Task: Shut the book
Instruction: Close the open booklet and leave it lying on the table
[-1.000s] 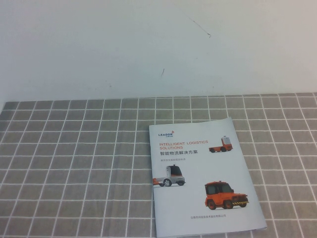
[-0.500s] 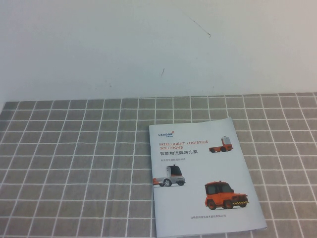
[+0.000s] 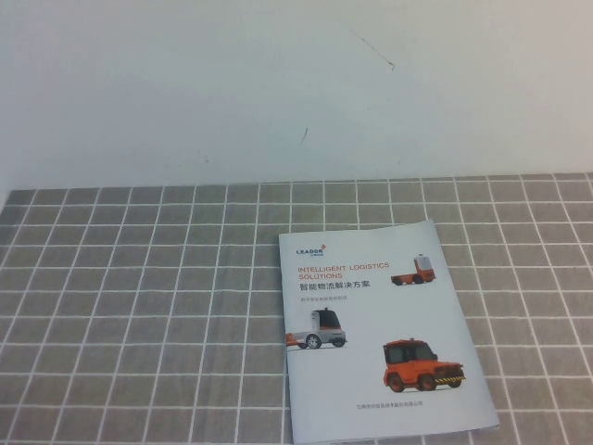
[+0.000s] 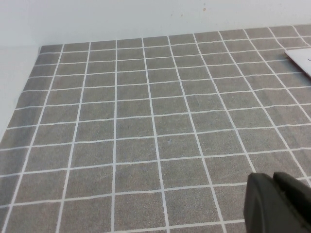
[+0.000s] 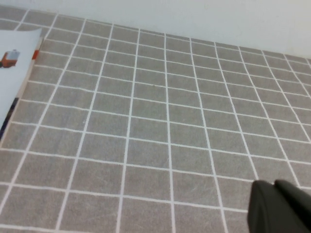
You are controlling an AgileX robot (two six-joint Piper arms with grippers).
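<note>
Both arms sit outside what the high camera sees, so only the wrist cameras show any part of the robot. The left gripper (image 4: 274, 194) shows just its dark tips. Its two fingers (image 4: 260, 204) are black and rounded, and they press side by side with only a thin line between them. It hangs in the air, holding nothing and touching nothing. The right gripper (image 5: 276, 199) looks much the same. Its two dark fingers (image 5: 262, 208) sit tight together too. It also hangs in the air with nothing held between them.
</note>
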